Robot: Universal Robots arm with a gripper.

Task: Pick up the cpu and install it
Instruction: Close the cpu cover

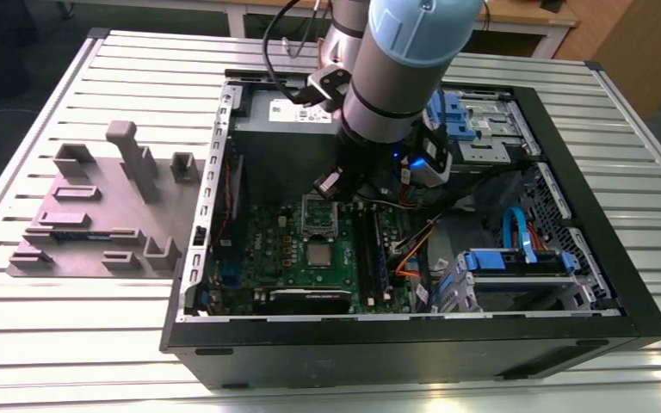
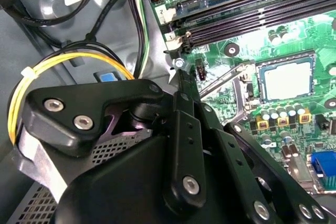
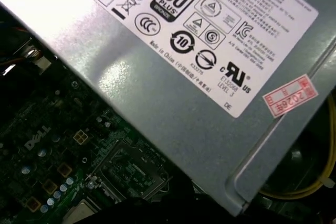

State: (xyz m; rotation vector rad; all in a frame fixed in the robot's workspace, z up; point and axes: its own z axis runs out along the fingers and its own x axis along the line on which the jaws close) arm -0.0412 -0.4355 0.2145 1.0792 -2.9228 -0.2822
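Observation:
The cpu (image 1: 319, 255) is a small silvery square lying flat in its socket on the green motherboard (image 1: 264, 249). In the second wrist view the cpu (image 2: 286, 80) sits inside a dark border, with a thin metal lever beside it. The hinged silver frame (image 1: 320, 215) stands open just behind the socket. My gripper (image 1: 328, 187) hangs above that frame, a little back from the cpu. In the second wrist view its black fingers meet at one tip (image 2: 179, 74), shut, with nothing between them.
The open black computer case (image 1: 423, 348) lies on a slatted metal table. A grey power supply with a white label (image 3: 199, 51) sits close behind my gripper. Cables and blue drive bays (image 1: 515, 262) crowd the exterior view's right. A grey fixture block (image 1: 89, 215) stands left.

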